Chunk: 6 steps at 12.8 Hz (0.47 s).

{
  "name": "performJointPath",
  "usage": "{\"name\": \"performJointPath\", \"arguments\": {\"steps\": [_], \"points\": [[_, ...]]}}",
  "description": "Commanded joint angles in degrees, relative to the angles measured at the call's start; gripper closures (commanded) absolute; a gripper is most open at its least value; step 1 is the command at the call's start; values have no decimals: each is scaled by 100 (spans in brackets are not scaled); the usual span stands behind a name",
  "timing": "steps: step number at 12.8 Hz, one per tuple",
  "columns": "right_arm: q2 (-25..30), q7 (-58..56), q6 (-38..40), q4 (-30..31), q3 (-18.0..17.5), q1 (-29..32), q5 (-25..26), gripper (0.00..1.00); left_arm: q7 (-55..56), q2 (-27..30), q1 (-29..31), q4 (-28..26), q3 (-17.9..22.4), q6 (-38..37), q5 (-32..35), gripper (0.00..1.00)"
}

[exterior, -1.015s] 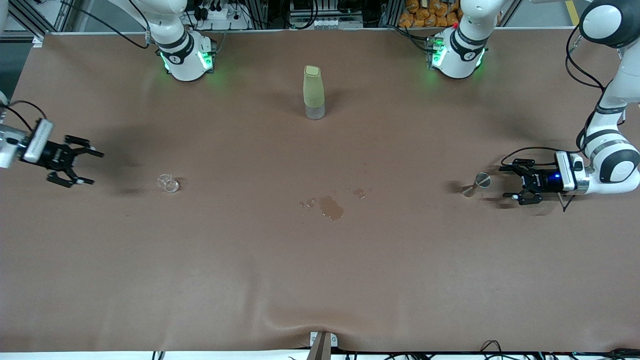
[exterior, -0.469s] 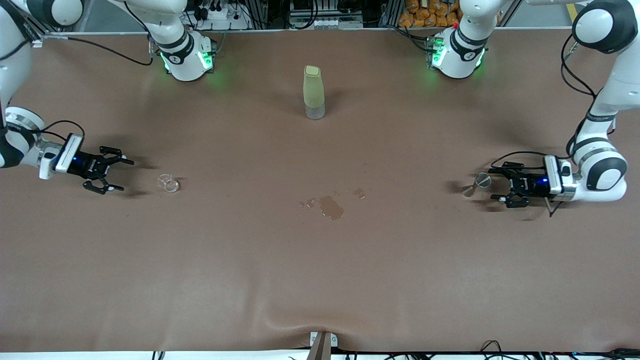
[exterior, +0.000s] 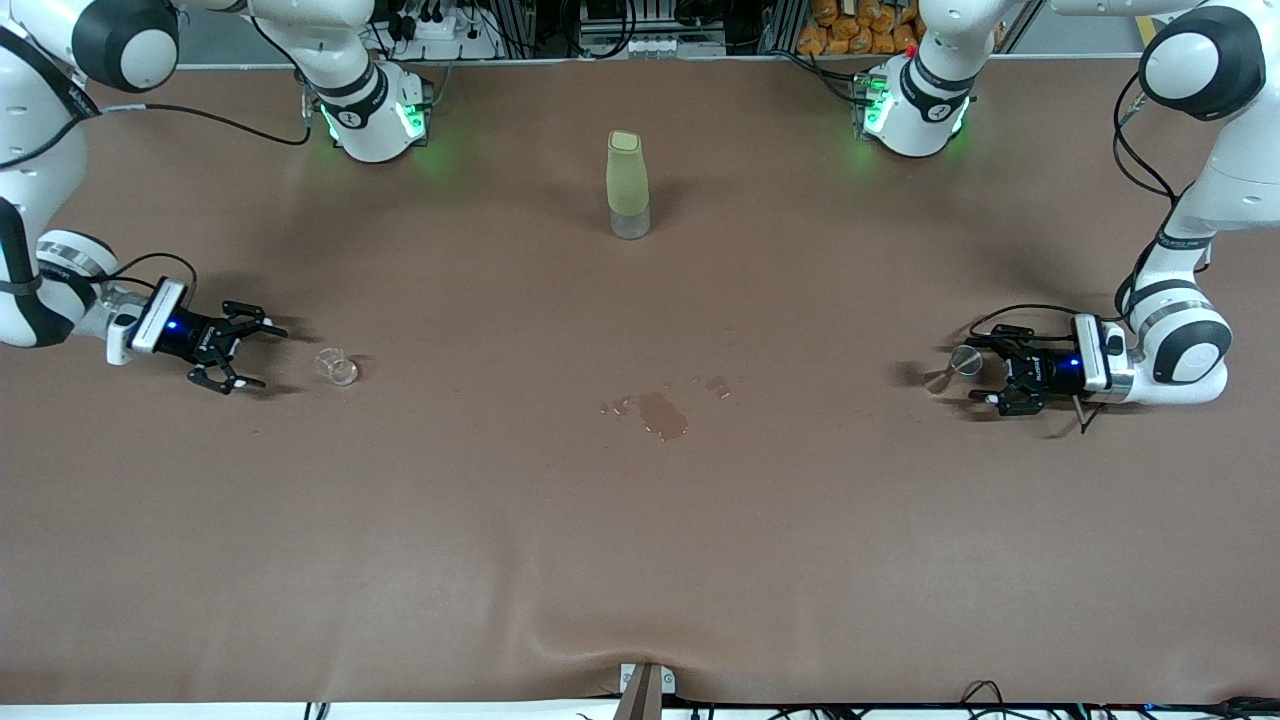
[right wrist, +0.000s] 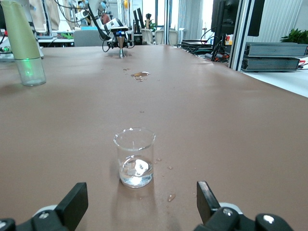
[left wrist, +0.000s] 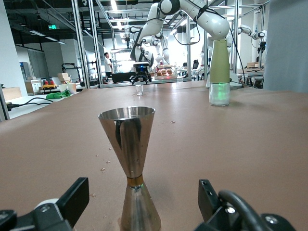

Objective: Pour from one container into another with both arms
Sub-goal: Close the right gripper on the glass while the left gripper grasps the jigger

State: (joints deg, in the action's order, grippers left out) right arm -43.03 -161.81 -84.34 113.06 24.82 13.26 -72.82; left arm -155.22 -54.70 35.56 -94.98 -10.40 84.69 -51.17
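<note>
front view looks down high; both low wrist views face each other, sharing the bottle point(exterior: 627, 185).

We see a wide table point(exterior: 640, 540) covered in brown sheeting, rumpled along its near edge; a tall pale green bottle point(exterior: 627, 184) with a clear base stands upright near the far edge, midway between the two arm bases; a small clear glass beaker point(exterior: 337, 366) stands toward the right arm's end; a steel hourglass-shaped jigger point(exterior: 953, 367) stands upright toward the left arm's end; between them, nearer the camera than the bottle, lies a small wet puddle point(exterior: 662, 412) with scattered droplets beside it.
</note>
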Motion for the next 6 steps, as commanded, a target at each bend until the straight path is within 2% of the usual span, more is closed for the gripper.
{"name": "performJointPath", "arguments": {"steps": [1, 3, 4, 6], "points": [[-460, -1747, 322, -3, 128, -78, -355, 0, -140, -110, -31, 41, 38, -75, -148, 0], [-548, -1836, 313, -3, 119, -104, -364, 0, -140, -137, -40, 41, 38, -84, -156, 0], [-592, -1845, 313, -3, 102, -122, -364, 0, -105, -128, -58, 41, 38, -75, -156, 7], [-637, -1958, 313, -3, 23, -157, -399, 0, -96, -137, -136, 49, 38, -40, -174, 10]]}}
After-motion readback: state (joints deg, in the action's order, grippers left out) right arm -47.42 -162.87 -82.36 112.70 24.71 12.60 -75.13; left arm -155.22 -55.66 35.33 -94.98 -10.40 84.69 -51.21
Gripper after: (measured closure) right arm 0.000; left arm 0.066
